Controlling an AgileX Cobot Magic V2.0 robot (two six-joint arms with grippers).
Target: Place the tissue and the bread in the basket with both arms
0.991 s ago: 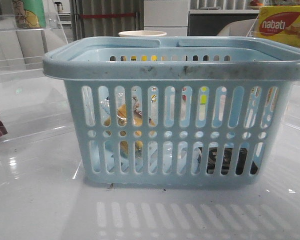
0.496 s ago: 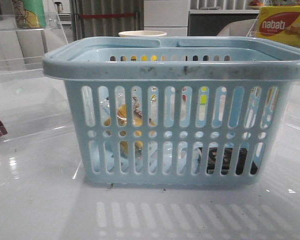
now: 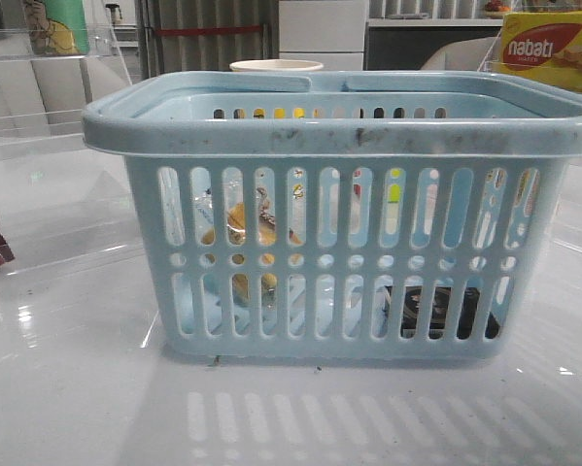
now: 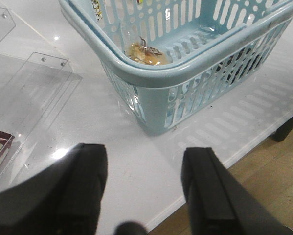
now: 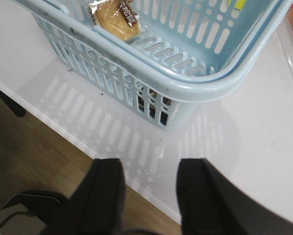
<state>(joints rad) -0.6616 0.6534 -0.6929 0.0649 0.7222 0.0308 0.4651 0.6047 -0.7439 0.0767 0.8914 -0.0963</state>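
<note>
Bread (image 5: 116, 19) lies inside the basket (image 5: 195, 88); right gripper (image 5: 148, 196) open, empty.

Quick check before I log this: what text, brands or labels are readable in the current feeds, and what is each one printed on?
"nabati": white letters on a red oval, on the yellow box at the far right of the front view.
Smaller print under that logo: too small to read.
Label strip on the bread in the basket: lettering shows but is too blurred to read.
Green item with a printed figure at far left: no legible words.
</note>
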